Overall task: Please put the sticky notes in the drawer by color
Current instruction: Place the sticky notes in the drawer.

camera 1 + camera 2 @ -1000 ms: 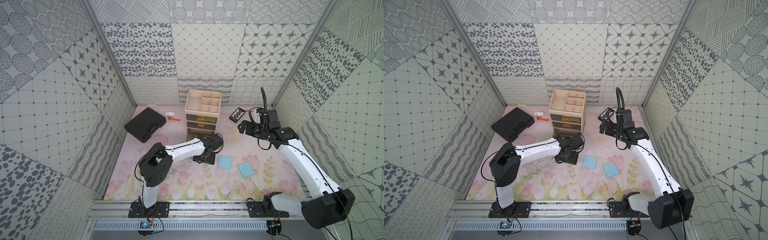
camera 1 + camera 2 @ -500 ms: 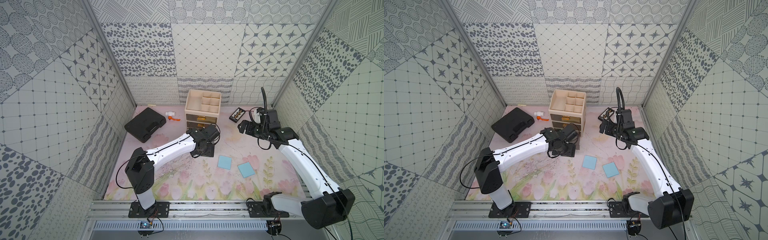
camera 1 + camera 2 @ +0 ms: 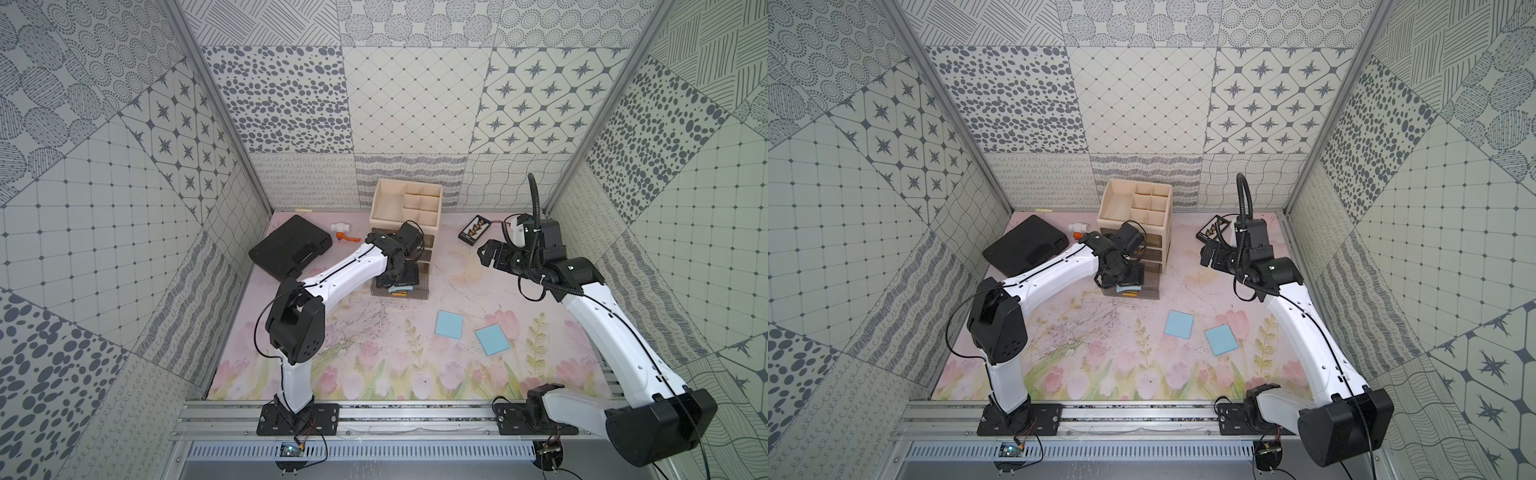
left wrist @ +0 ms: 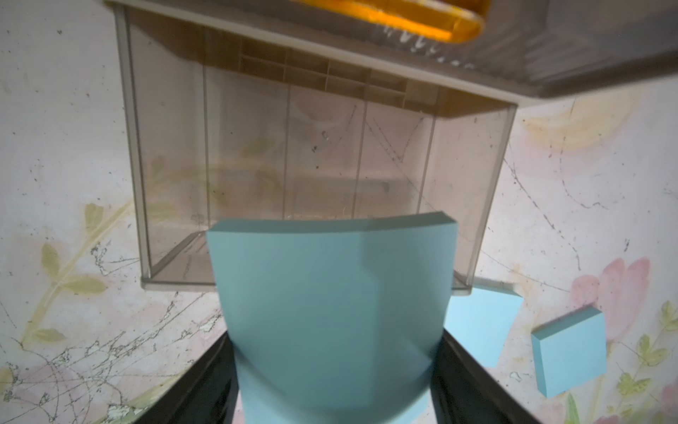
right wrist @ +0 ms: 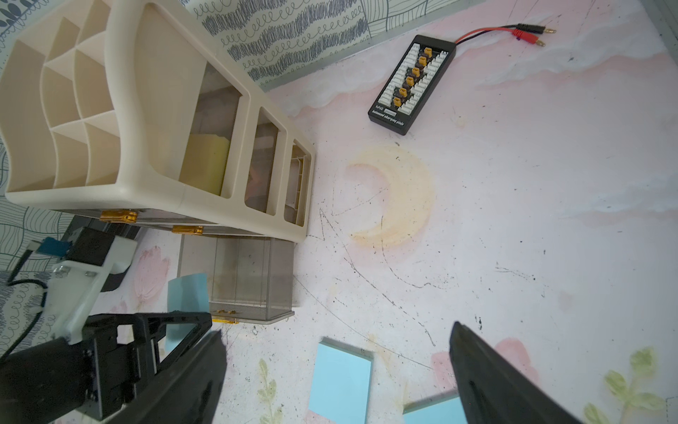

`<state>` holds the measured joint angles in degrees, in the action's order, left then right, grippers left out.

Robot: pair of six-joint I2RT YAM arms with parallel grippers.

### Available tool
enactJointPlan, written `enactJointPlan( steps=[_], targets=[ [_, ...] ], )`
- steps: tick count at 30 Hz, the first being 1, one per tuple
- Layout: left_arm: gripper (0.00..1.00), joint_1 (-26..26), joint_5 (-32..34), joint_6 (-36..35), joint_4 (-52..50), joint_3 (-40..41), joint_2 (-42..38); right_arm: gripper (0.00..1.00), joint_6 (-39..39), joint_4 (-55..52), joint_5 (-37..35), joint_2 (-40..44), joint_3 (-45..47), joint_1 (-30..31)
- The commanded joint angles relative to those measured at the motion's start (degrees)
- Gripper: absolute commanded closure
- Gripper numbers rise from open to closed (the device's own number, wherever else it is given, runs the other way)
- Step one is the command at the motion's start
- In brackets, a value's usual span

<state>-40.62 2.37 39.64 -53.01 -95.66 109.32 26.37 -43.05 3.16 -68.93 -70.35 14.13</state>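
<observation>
A blue sticky note (image 4: 330, 312) is being gripped by the left end effector (image 3: 398, 277), just over the open bottom drawer (image 4: 172, 183). A second blue note (image 3: 449, 325) and a third blue note (image 3: 493, 339) are lying on the table (image 3: 374, 374), apart from the right end effector (image 3: 485, 252), which is hovering wide open.

Two sticky notes (image 3: 449, 331) right of drawer (image 3: 422, 287)
</observation>
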Motion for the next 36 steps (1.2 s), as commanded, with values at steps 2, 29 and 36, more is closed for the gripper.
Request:
enactJointPlan(
  steps=[2, 29, 36],
  targets=[
    [0.20, 2.1, -2.2, -3.1, 0.0, -4.6, 4.8, 0.01, -1.0, 1.2, -0.7, 0.9, -0.4, -0.3],
    [0.07, -1.0, -5.3, -7.6, -0.2, 0.1, -6.2, 0.01, -2.3, -1.9, -2.4, 2.4, -0.6, -0.5],
    [0.06, -11.4, -0.1, -5.4, -5.9, 1.5, -2.8, 0.01, -1.8, -6.0, -5.2, 6.1, 0.7, -0.5]
  ],
)
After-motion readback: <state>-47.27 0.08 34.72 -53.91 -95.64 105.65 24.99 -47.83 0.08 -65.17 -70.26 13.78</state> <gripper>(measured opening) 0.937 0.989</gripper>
